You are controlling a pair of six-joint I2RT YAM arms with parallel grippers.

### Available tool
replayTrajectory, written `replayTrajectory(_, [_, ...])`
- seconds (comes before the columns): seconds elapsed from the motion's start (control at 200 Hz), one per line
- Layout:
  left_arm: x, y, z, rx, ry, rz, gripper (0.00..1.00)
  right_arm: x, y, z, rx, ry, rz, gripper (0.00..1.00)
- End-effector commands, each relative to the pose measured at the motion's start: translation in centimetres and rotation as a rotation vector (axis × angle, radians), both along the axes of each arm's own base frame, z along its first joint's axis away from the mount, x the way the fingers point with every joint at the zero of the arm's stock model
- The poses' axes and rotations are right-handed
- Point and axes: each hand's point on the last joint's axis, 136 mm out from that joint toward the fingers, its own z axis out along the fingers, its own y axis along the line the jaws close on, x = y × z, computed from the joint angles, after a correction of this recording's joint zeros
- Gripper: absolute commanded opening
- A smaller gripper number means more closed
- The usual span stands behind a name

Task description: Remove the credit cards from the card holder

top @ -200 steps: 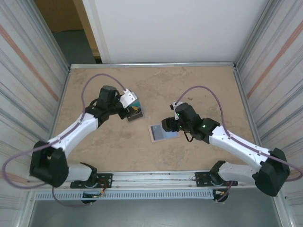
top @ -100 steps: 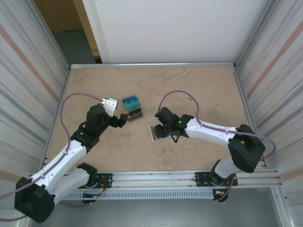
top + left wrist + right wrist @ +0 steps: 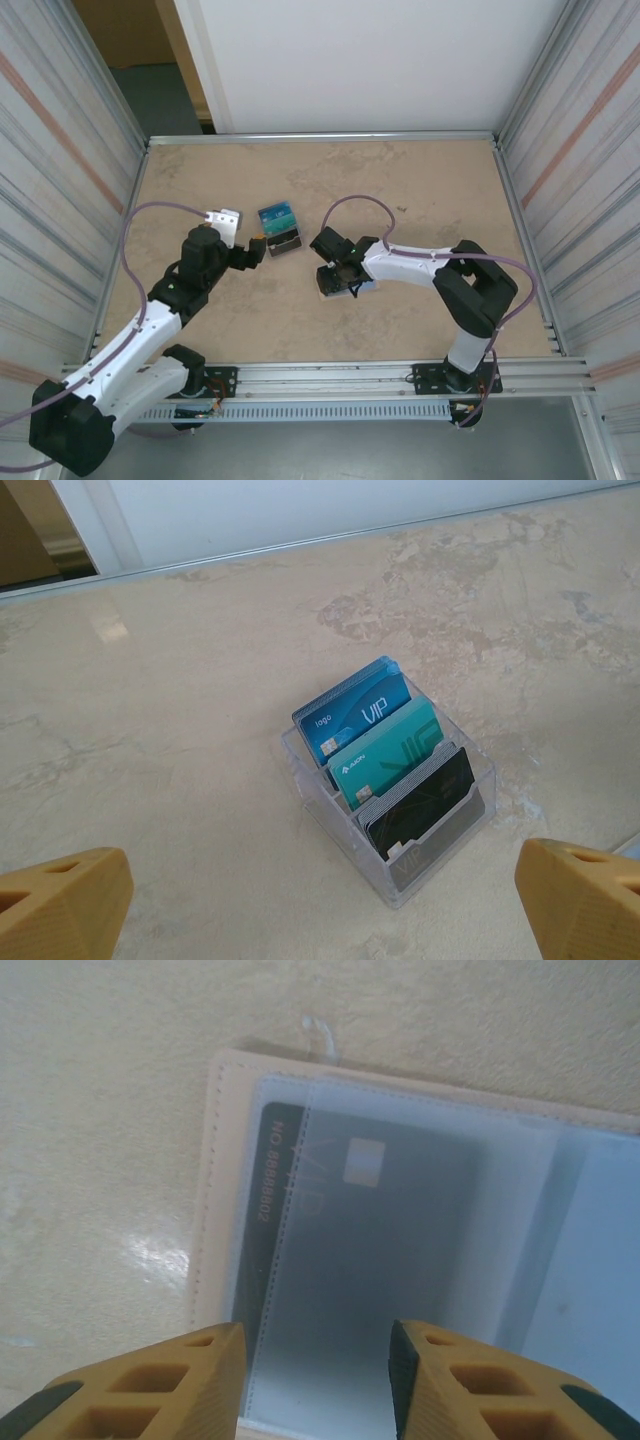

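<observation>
The card holder (image 3: 222, 1160), a beige wallet, lies open and flat on the table, a small clear tab (image 3: 320, 1035) at its far edge. A dark credit card (image 3: 350, 1230) sits under its translucent sleeve, with pale blue lining (image 3: 600, 1260) to the right. My right gripper (image 3: 315, 1380) hangs close over the sleeve, jaws apart with nothing between them. From above, the right gripper (image 3: 335, 272) covers most of the card holder (image 3: 370, 287). My left gripper (image 3: 320, 905) is wide open and empty, a short way back from a clear box (image 3: 390, 770) of cards.
The clear box (image 3: 280, 228) holds a blue card (image 3: 355, 715), a teal card (image 3: 385, 755) and black cards (image 3: 420, 800), all standing upright. Metal rails edge the table (image 3: 430, 190), and corrugated walls rise on both sides.
The left gripper has drawn back from the clear box toward the near left and opened wide. The right arm has swung left over the card holder, its jaws narrower than before.
</observation>
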Motion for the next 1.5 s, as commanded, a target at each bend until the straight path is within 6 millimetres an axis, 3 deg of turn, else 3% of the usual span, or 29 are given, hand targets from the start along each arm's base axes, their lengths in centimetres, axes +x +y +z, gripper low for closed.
replayTrajectory(0.0, [0.1, 0.1, -0.2, -0.006, 0.007, 0.017, 0.99, -0.5, -0.1, -0.6, -0.017, 0.03, -0.022, 0.46])
replayTrajectory(0.281, [0.2, -0.4, -0.6, -0.012, 0.025, -0.001, 0.99, -1.1, -0.5, -2.0, -0.045, 0.056, -0.029, 0.5])
replayTrajectory(0.611, [0.2, -0.5, -0.1, -0.02, 0.02, -0.003, 0.99, -1.4, -1.4, -2.9, -0.087, 0.069, -0.039, 0.38])
replayTrajectory(0.722, [0.2, -0.6, 0.0, -0.013, 0.01, 0.004, 0.99, -1.2, -1.5, -2.5, -0.074, 0.063, -0.049, 0.33])
replayTrajectory(0.877, [0.0, -1.3, 0.6, 0.062, -0.031, -0.003, 0.98, -0.9, -1.2, -1.7, -0.016, 0.062, -0.068, 0.13])
replayTrajectory(1.102, [-0.6, -3.3, 1.0, 0.144, -0.07, -0.027, 0.99, -1.1, 0.6, 0.5, 0.113, 0.071, -0.031, 0.08])
replayTrajectory(1.308, [-0.8, -5.3, 0.8, 0.1, -0.089, -0.025, 0.99, -1.6, 2.1, 2.6, 0.229, 0.078, -0.006, 0.09])
replayTrajectory(1.493, [-0.6, -7.1, 0.2, 0.126, -0.078, -0.055, 0.99, -1.3, 0.8, 2.0, 0.185, 0.077, -0.053, 0.11])
